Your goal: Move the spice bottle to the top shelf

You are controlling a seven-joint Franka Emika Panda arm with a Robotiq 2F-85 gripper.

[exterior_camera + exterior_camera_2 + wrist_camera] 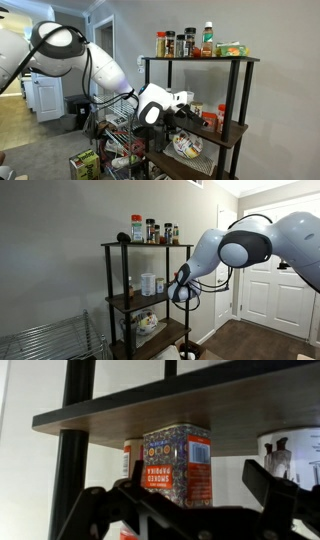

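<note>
The wrist view stands upside down. In it the spice bottle [178,465], red-orange with a patterned paprika label, stands on the middle dark board [150,410]. My gripper [185,488] is open, and its two black fingers spread to either side of the bottle, a little short of it. In both exterior views the gripper [183,103] [178,288] is at the middle tier, in front of the bottle [210,121]. The top shelf [200,59] [146,246] is one tier above.
Tall spice jars [186,43] [152,231] and a green packet [232,49] fill much of the top shelf. A white cup [148,283] [292,448] stands next to the bottle. A bowl [188,147] sits on the lower board. A chrome wire rack [113,122] [50,340] stands beside the unit.
</note>
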